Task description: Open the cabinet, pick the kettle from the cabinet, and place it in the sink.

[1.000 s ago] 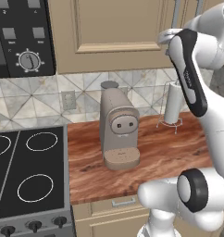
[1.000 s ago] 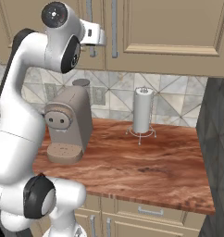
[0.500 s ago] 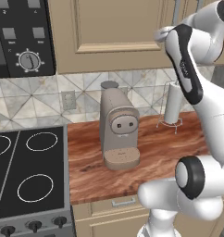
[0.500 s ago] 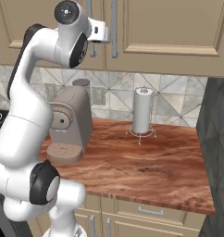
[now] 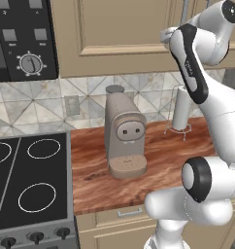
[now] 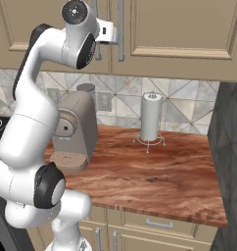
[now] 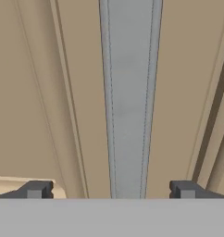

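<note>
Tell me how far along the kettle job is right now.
Nothing looks finished yet: the cabinet doors are closed. In hand: the open gripper is lined up on a door handle, one fingertip on each side, not yet closed on it. Left: pull the door open, take out the kettle and put it in the sink.

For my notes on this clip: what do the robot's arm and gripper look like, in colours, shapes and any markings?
The arm is glossy white with rounded, bulbous segments; round dark grey caps mark its joints, and a black band runs along the forearm. No loose cables or lettering can be made out. The gripper has two small, blocky dark grey fingertips, seen in the hand view.
</note>
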